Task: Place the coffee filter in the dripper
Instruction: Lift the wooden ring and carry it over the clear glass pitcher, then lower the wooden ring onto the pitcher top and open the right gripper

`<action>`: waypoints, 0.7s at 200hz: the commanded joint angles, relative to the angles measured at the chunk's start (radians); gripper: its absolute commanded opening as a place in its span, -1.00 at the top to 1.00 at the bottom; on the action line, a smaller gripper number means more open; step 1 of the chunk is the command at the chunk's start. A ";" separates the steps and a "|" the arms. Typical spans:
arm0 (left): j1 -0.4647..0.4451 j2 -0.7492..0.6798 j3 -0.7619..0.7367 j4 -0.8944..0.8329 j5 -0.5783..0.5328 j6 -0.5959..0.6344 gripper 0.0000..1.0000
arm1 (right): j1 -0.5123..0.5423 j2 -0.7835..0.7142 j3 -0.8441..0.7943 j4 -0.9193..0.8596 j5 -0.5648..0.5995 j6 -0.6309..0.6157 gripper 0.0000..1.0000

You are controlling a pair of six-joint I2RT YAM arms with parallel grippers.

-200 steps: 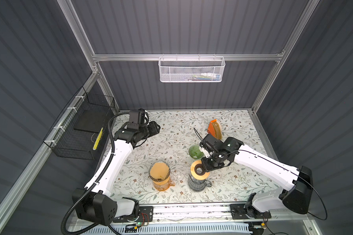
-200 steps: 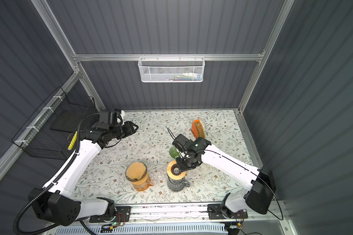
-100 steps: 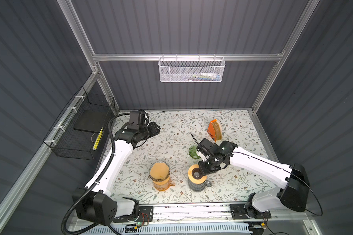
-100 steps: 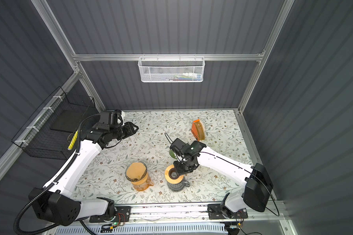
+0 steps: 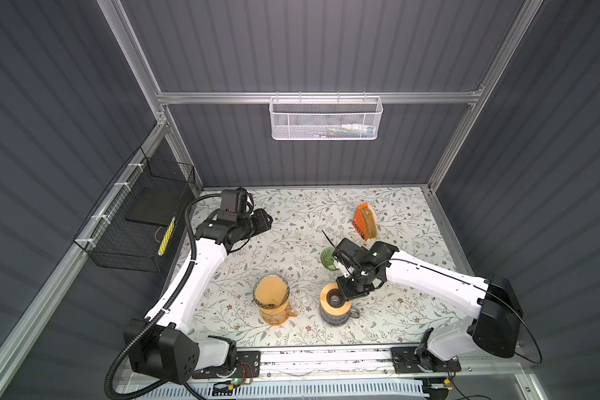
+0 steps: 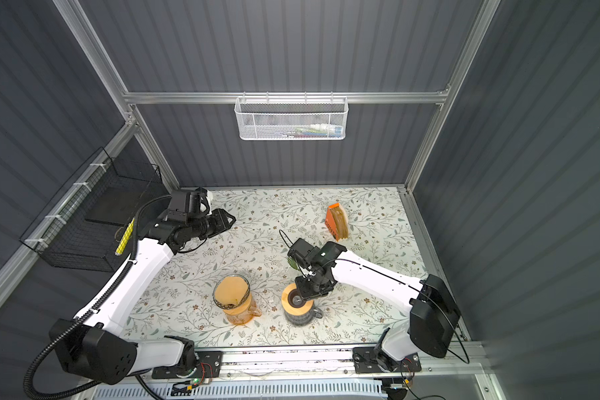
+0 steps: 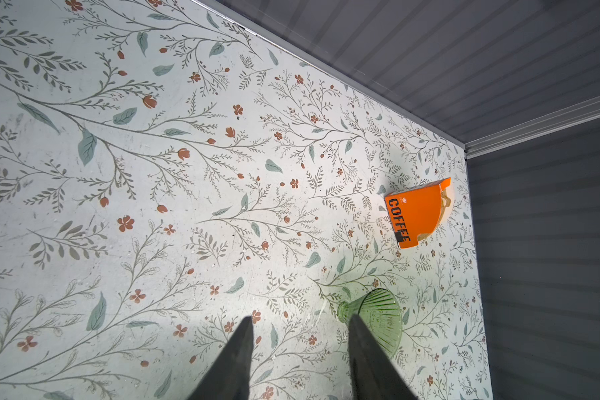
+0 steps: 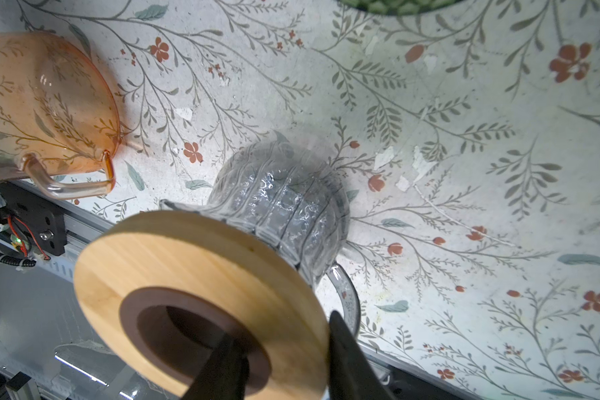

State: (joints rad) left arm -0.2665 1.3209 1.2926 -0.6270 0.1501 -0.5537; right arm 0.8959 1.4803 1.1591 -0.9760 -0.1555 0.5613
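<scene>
**Right claw (image 8: 281,323) astride wooden ring (image 8: 187,252) on grey jug (image 8: 284,201)**

One finger in the hole, one outside the rim; whether clamped, cannot tell. Left claw (image 7: 299,317) spread, over desk (image 5: 291,214), back left. Coffee filters (image 5: 371,224) in orange holder (image 5: 360,221), back right; green dripper (image 5: 327,258) between holder and jug.

The left arm reaches up along the surface's left edge, its left pincer (image 5: 266,221) slanted down, fingers apart. The right arm stretches low from the near right corner, wrist bent down, right pincer (image 8: 281,329) fingers partway apart.
</scene>
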 commanded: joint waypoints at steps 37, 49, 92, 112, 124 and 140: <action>0.009 -0.008 -0.008 0.001 0.000 -0.008 0.09 | 0.006 0.012 -0.010 -0.006 0.018 0.003 0.64; 0.010 -0.006 -0.009 0.001 0.000 -0.008 0.09 | 0.005 0.015 -0.010 -0.007 0.020 0.000 0.61; 0.009 -0.003 -0.003 -0.001 0.000 -0.006 0.09 | 0.006 0.023 -0.007 -0.012 0.023 -0.004 0.57; 0.009 -0.002 0.000 0.000 -0.001 -0.006 0.09 | 0.005 0.024 -0.007 -0.013 0.026 -0.006 0.54; 0.009 0.000 0.000 -0.001 -0.001 -0.006 0.09 | 0.005 0.026 -0.007 -0.014 0.028 -0.006 0.52; 0.009 0.000 0.001 -0.001 0.000 -0.005 0.09 | 0.006 0.025 -0.007 -0.018 0.031 -0.006 0.48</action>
State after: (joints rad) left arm -0.2665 1.3209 1.2926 -0.6270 0.1501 -0.5537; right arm 0.8959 1.4990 1.1557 -0.9749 -0.1425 0.5602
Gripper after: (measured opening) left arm 0.455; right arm 0.351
